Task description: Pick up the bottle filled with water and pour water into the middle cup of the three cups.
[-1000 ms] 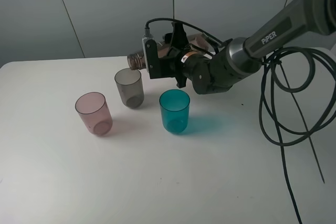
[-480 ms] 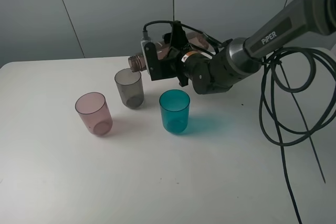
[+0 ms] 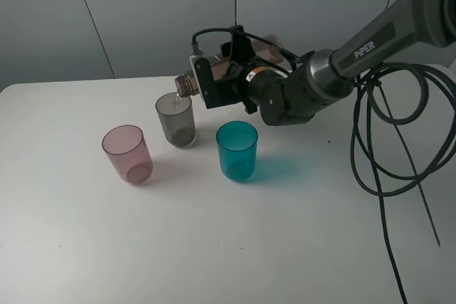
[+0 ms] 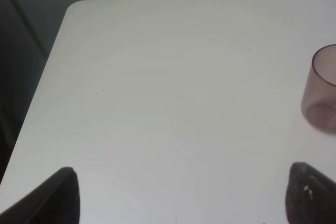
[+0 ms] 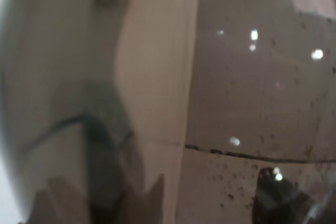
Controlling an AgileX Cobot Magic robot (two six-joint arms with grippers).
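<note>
My right gripper (image 3: 226,76) is shut on the smoky brown-pink bottle (image 3: 191,84) and holds it about level, its open neck just above the rim of the smoky grey middle cup (image 3: 176,119). A thin stream of water (image 3: 176,98) falls from the neck into that cup. The pink cup (image 3: 127,154) stands to its left and the teal cup (image 3: 236,150) to its right. The bottle's wet wall (image 5: 252,77) fills the right wrist view. My left gripper (image 4: 181,200) is open and empty, low over the table, with the pink cup (image 4: 321,95) ahead of it.
The white table (image 3: 214,247) has its back edge just behind the cups. Black cables (image 3: 385,140) loop over its right side behind my right arm (image 3: 335,69). A grey wall stands at the back.
My right gripper has turned a little and tipped the bottle further. A thin stream of water now shows between the neck and the grey cup. The cups have not moved.
</note>
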